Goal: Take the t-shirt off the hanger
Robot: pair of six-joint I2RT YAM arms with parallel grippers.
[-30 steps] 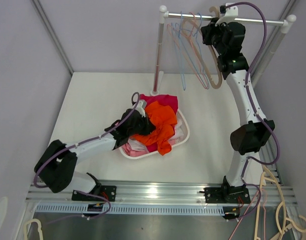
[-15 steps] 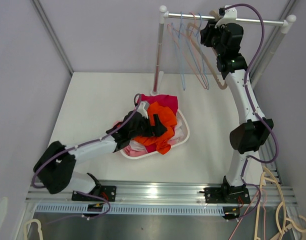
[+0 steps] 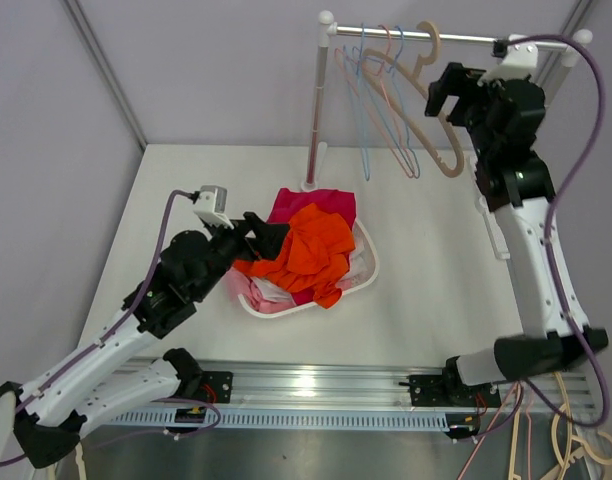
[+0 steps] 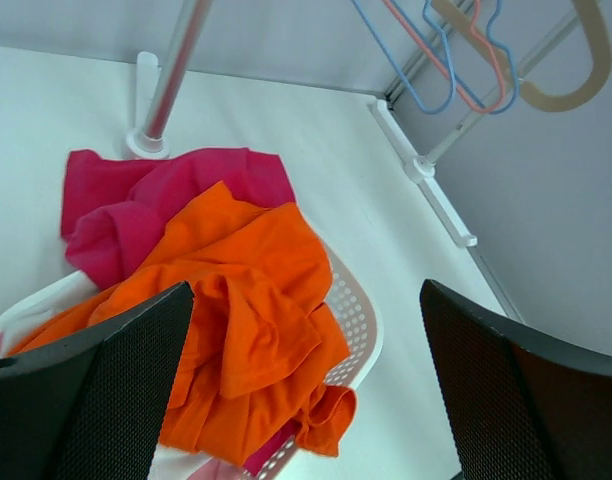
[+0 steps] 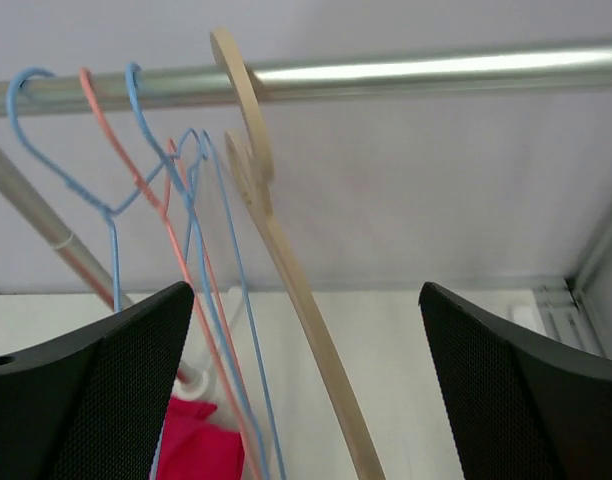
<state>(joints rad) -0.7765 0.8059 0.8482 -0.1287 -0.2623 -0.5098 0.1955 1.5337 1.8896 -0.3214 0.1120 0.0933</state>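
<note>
The orange t-shirt point(image 3: 311, 250) lies crumpled on top of the heap in the white basket point(image 3: 369, 262), off any hanger; the left wrist view shows the t-shirt point(image 4: 236, 300) from close above. My left gripper point(image 3: 266, 230) hovers open at the heap's left edge, with nothing between its fingers point(image 4: 106, 390). The beige hanger point(image 3: 426, 95) hangs bare on the rail point(image 3: 466, 40). My right gripper point(image 3: 441, 95) stands open just right of it, not touching. In the right wrist view the hanger point(image 5: 286, 260) slants down between the open fingers point(image 5: 516, 390).
Blue and pink wire hangers point(image 3: 371, 100) hang on the rail left of the beige one. A pink garment point(image 3: 311, 200) lies under the orange shirt. The rack's pole point(image 3: 316, 110) stands behind the basket. Spare hangers point(image 3: 561, 420) lie off the table, bottom right.
Both grippers opened. The left one let go of the orange t-shirt and drew back up and left. The right one released the beige hanger and moved right; the hanger stays on the rail.
</note>
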